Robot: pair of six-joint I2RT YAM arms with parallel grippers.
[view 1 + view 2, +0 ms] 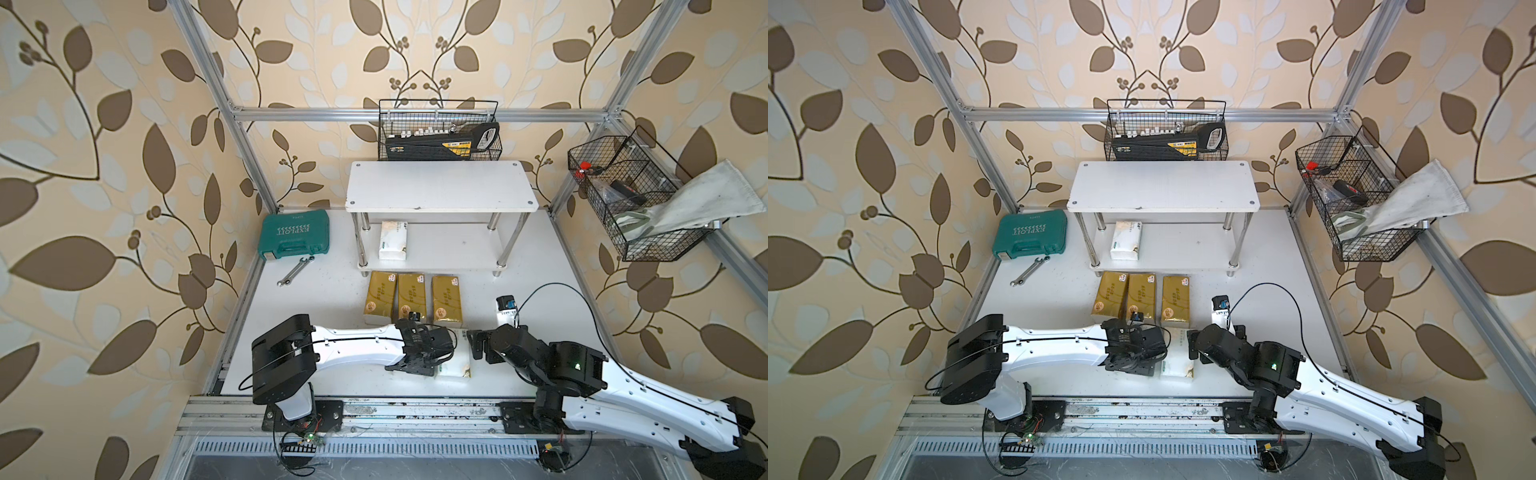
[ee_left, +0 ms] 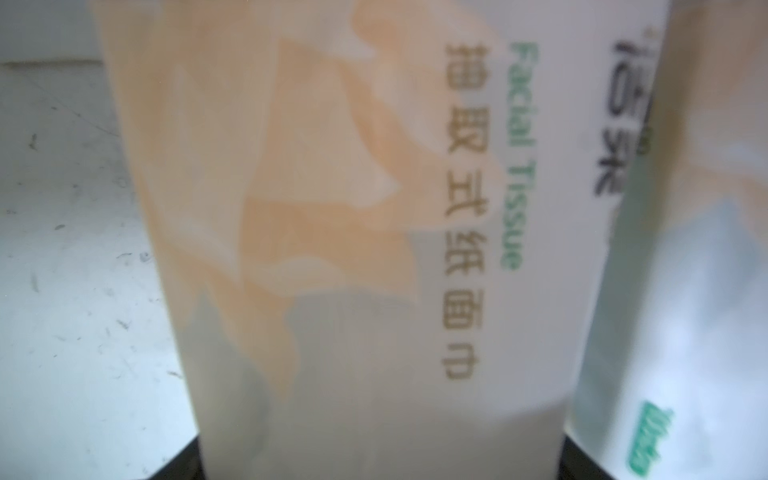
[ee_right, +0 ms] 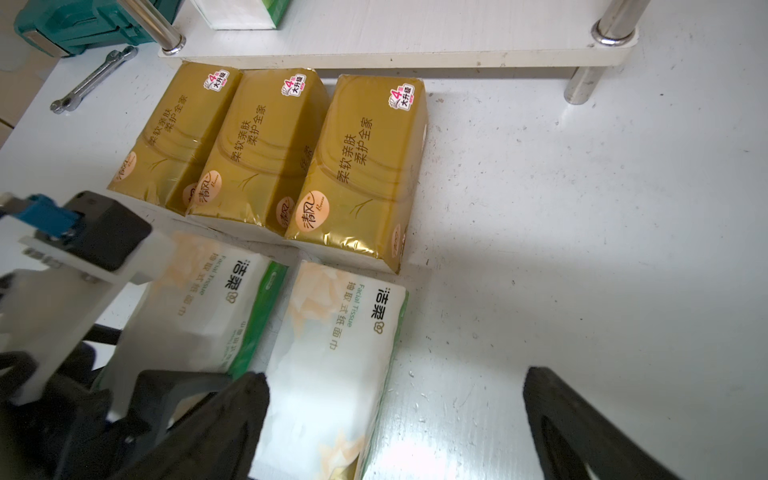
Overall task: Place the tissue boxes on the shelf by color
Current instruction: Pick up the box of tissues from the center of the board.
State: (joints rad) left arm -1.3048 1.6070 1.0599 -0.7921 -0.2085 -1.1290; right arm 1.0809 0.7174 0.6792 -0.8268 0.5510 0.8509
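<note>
crowding my left wrist camera, a white tissue pack point(image 2: 353, 249) is filling nearly the whole view. my left fingers point(image 1: 442, 353) are pressing on its two long sides, partly drawn in, and the soft wrap is looking pinched between them. i am judging that a grip, though how firm i cannot tell. its long axis is running from the front of the desk point(image 1: 332, 291) toward the shelf point(image 1: 440, 187), so i am spanning its short width.

a second white pack point(image 3: 332, 353) is lying just beside it, parallel. my right fingers point(image 3: 395, 376) are standing spread wide and holding nothing, with that pack sitting partly in their gap, close to one finger. so each arm is nearest its own pack.

the shelf is lying straight ahead, beyond the three gold packs point(image 1: 412, 297) lined up side by side in front of its lower board point(image 1: 449, 249). a third white pack point(image 1: 392, 241) is resting on the left part of that board. i am thinking the carry is calling for height over the gold row, then a low entry under the top board point(image 1: 478, 195), with no turning of the pack.

the white packs are reading "facial tissue" in green, with 抽取式纸面巾 and the brand 洁柔. the gold ones are showing 清风, 柔软亲肤 柔护全家, and a sticker with 4 and 大升级. the teal case point(image 1: 296, 235) beside the shelf is reading "exploit".
</note>
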